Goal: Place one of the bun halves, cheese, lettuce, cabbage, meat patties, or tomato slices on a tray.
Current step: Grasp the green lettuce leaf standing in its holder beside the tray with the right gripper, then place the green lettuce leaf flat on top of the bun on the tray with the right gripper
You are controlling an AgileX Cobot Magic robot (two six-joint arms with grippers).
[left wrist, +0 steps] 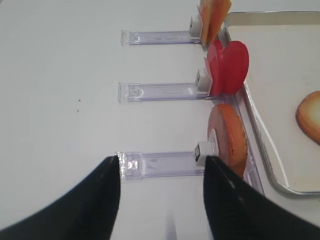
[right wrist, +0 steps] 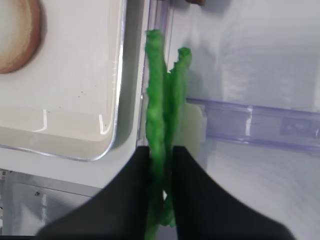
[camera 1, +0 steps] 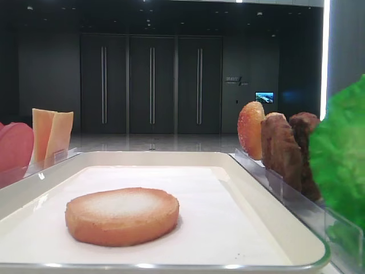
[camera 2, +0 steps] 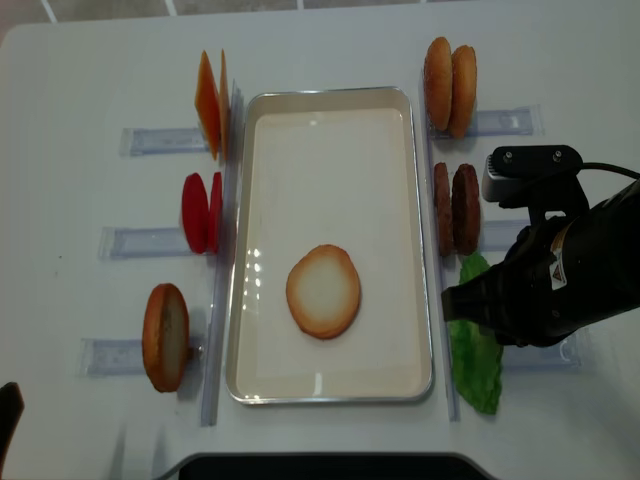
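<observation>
My right gripper (right wrist: 161, 165) is closing on the green frilly lettuce (right wrist: 156, 85), which stands on edge in its clear holder just right of the tray (right wrist: 119, 100). From above, the gripper (camera 2: 462, 305) sits over the lettuce (camera 2: 478, 370). A flat pale-faced bun half (camera 2: 323, 291) lies on the tray's liner. My left gripper (left wrist: 162, 167) hangs open and holds nothing over a clear holder, beside an upright domed bun half (left wrist: 230, 137). Tomato slices (left wrist: 230, 67) and cheese (left wrist: 215, 15) stand farther along. Meat patties (camera 2: 455, 208) stand behind the lettuce. Cabbage is out of view.
Clear plastic holders (camera 2: 150, 141) line both long sides of the tray on the white table. Two more bun pieces (camera 2: 449, 85) stand at the back right. The right arm's dark body (camera 2: 560, 270) lies over the right-hand holders.
</observation>
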